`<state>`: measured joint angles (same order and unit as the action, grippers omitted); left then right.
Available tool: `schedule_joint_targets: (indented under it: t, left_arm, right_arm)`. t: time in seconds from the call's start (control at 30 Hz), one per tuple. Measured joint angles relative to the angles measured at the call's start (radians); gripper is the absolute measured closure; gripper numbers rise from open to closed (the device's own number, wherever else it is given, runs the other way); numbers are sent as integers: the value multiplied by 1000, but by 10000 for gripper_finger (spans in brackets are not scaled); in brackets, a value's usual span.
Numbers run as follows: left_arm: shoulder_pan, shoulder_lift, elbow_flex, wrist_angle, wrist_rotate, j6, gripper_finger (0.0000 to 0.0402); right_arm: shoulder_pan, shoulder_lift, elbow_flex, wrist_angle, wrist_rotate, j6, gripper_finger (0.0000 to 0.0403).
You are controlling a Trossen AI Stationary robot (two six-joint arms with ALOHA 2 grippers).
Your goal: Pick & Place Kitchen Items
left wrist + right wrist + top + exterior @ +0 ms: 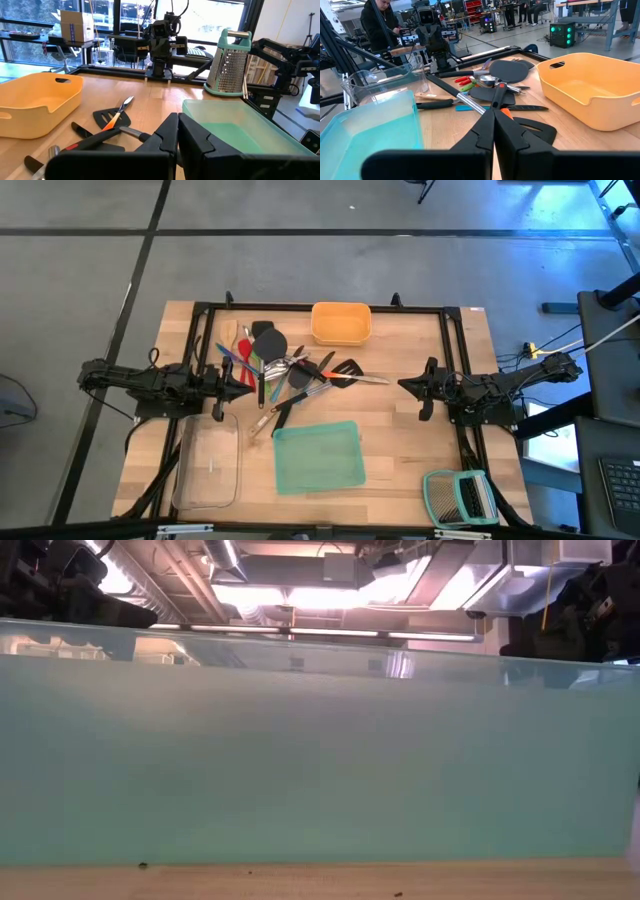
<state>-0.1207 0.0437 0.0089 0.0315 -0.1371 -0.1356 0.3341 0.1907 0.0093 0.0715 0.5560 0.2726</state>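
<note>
The utensils point(285, 375) are heaped in a loose pile on the wooden table point(400, 450), toward its far side, between the two arms and nearer the left one. The pile is made up of long-handled tools lying crossed over one another: black spatulas point(507, 71), a black slotted turner point(111, 118) with an orange-handled knife across it, red and green handled pieces point(465, 81), a blue handle point(465, 107), a wooden handle point(432, 96) and shiny steel cutlery. A yellow tray point(340, 322) is set just beyond the pile, a teal tray point(317, 456) lies near it on the front side, and a clear tray point(208, 462) stands to the left of the teal one. A green-framed grater point(459, 496) is placed at the front right corner. The left gripper point(246, 387) is held at the pile's left edge with its fingers pressed together on nothing. The right gripper point(404, 385) is held well to the right of the pile, fingers likewise together and empty. In the right wrist view a person point(380, 22) is seen beyond the table.
</note>
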Motion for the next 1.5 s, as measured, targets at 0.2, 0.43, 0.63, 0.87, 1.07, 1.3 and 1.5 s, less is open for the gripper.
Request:
schedule_joint_targets:
  t: [0.2,0.43,0.63,0.87,1.07,1.3,1.5]
  left_arm:
    - [0,0,0,0,0,0,397]
    - [0,0,0,0,0,0,398]
    - [0,0,0,0,0,0,397]
    - [0,0,0,0,0,0,398]
    - [0,0,0,0,0,0,398]
    - [0,0,0,0,0,0,398]
    - [0,0,0,0,0,0,398]
  right_arm:
    - [0,0,0,0,0,0,395]
    - [0,0,0,83,0,5,395]
    - [0,0,0,214,0,8,395]
    - [0,0,0,268,-1,11,395]
    - [0,0,0,272,-9,65,395]
    - [0,0,0,271,-9,80,395]
    - [-5,0,0,385,-8,55,395]
